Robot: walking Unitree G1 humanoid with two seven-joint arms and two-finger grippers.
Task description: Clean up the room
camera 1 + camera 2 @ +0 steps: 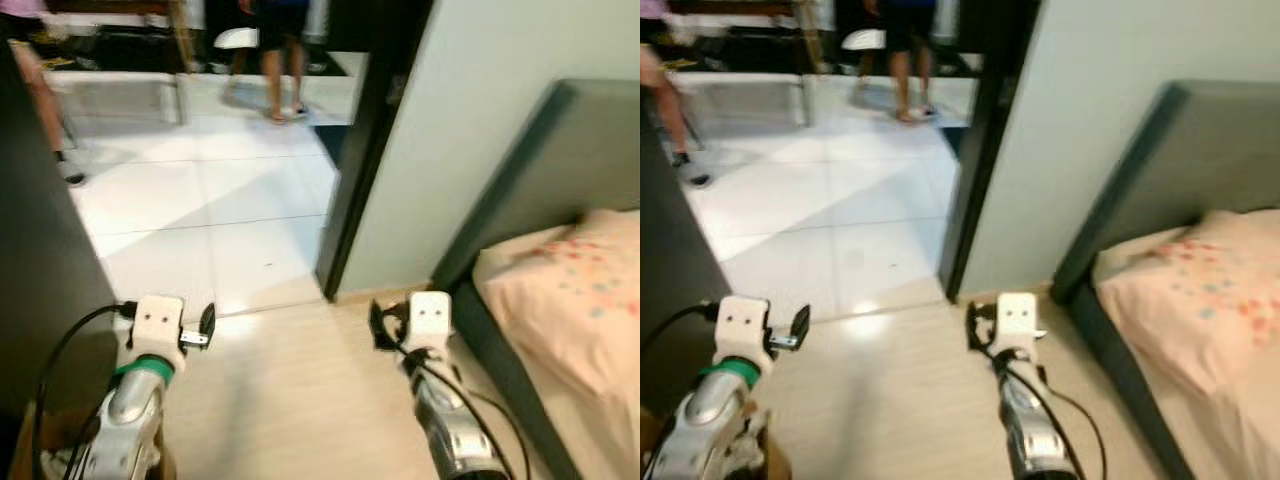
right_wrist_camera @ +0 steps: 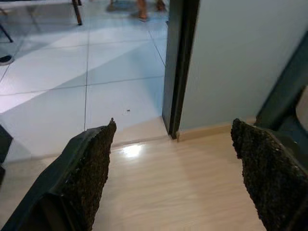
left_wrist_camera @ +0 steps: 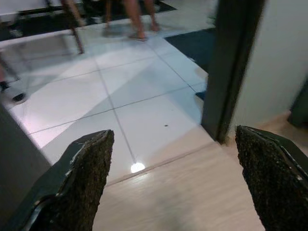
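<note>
1. Fingers of our left gripper [image 3: 168,187] and right gripper [image 2: 173,178] stand apart, empty, raised for walking.
2. We judge no clutter near; bed [image 1: 570,300] right, doorway [image 1: 200,200] ahead.

We count two pincers, the left pincer [image 3: 168,178] and the right pincer [image 2: 173,175], both spread wide; one bed [image 1: 575,290]; one dark door frame [image 1: 365,150]; two people's pairs of legs [image 1: 280,60].

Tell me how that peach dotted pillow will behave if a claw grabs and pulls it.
The peach pillow shows soft folds at its edge, so it is probably floppy and would bunch up. It lies at the head of the bed, so a pull likely drags the whole pillow along. It looks light.
</note>
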